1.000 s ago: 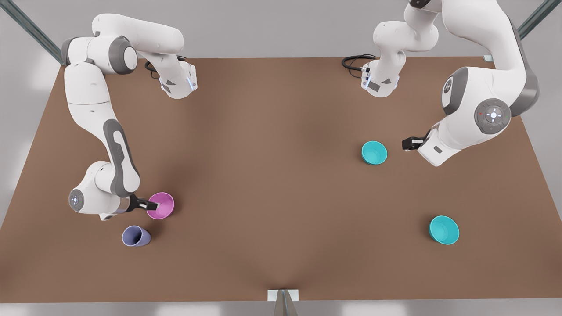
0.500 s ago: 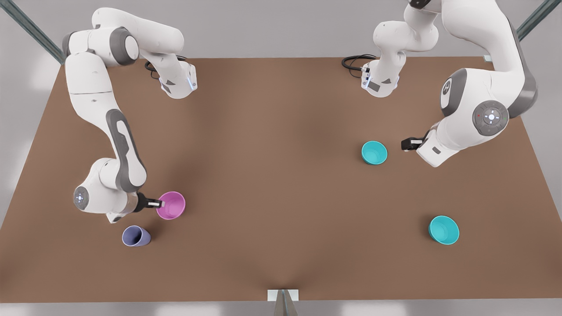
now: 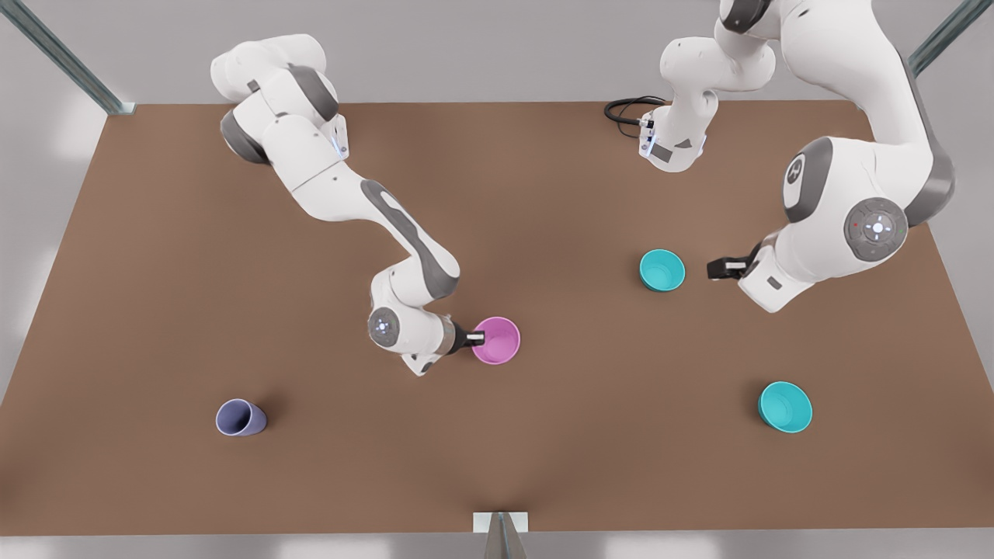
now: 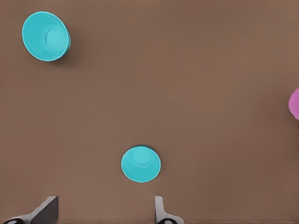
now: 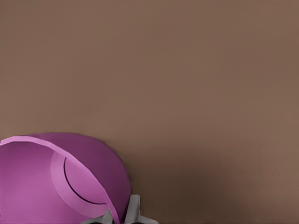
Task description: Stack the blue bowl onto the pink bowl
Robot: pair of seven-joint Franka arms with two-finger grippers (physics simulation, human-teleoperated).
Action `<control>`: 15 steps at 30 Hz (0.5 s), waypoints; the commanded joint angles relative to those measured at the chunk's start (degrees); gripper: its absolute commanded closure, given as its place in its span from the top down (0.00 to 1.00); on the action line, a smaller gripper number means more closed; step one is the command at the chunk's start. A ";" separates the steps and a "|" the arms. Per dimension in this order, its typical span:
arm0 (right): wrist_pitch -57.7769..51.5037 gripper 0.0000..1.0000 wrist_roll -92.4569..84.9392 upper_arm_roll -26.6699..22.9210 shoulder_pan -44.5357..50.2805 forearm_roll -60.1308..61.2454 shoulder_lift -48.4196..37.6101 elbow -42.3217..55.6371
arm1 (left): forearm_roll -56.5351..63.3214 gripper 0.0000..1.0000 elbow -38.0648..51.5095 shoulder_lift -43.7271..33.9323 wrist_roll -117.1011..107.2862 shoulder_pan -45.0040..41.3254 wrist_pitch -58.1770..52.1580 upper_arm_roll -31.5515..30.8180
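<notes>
Carrying the pink bowl across the brown table looks like the step in hand. In the front view the right gripper pinches that bowl's rim on the side toward the front view's left, and bowl and gripper sit near the middle of the table, a little toward its front edge. The left gripper hangs just beside the blue bowl, on the side toward the table's right edge and apart from it, so this arm seems poised, not yet gripping. A second teal bowl stands near the front right corner, and a lavender cup near the front left corner, well apart from everything else.

From the left wrist view, the left gripper's fingers are spread wide with nothing between them; the blue bowl lies just ahead of them, upright on the table. The second teal bowl stands farther off, and an edge of the pink bowl shows at the frame's border.

From the right wrist view, the fingertips are pressed onto the pink bowl's wall, one inside and one outside.

Next, I judge, the pink bowl should be set down and released within both arms' reach; then the left gripper must descend over the blue bowl's rim, close on it, and lift it across.
</notes>
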 commanded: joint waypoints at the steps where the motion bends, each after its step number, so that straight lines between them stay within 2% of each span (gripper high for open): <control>1: 5.75 0.21 26.64 -1.71 2.61 -0.06 1.03 0.90 | -1.11 1.00 0.19 0.26 -2.43 0.23 -0.33 0.01; 4: 5.76 0.21 26.64 -1.71 2.97 -0.06 2.00 1.61 | -4.63 1.00 0.63 1.14 -2.43 1.20 1.61 2.03; 5: 5.67 0.36 26.38 -1.71 2.97 -0.06 2.00 1.70 | -4.63 1.00 -5.75 -2.10 -2.60 1.20 6.25 2.48; 6: 5.67 0.97 26.46 -1.71 2.97 -0.23 2.00 1.70 | -4.63 1.00 -17.82 -7.56 -2.43 0.41 15.14 3.70; 8: 5.67 1.00 26.46 -1.71 2.97 -0.23 2.00 1.70 | -4.80 1.00 -19.05 -5.45 -2.34 0.14 14.26 3.79; 9: 5.58 1.00 26.38 -1.71 2.88 -0.23 2.00 2.05 | -4.98 1.00 -25.28 -7.12 -1.90 -0.03 18.82 3.79; 10: 5.23 1.00 26.20 -1.71 2.70 -0.23 1.91 2.84 | -5.15 1.00 -37.84 -11.34 2.22 -0.12 29.18 4.06; 12: 3.48 1.00 26.20 -1.71 0.77 0.12 -0.11 3.72 | -5.68 1.00 -47.09 -9.76 10.66 0.14 42.73 5.02; 13: -0.65 1.00 26.11 -1.71 -1.07 0.12 -1.52 3.80 | -8.66 1.00 -49.90 -9.94 16.28 0.14 44.58 8.01; 14: -7.15 1.00 25.94 -1.71 -4.67 -0.67 -3.71 3.89 | -16.92 1.00 -53.50 -9.59 24.37 0.14 50.38 8.72; 15: -14.59 1.00 25.50 -1.71 -7.74 -0.93 -4.86 5.64 | -17.20 1.00 -53.95 -8.97 25.96 0.14 51.17 8.72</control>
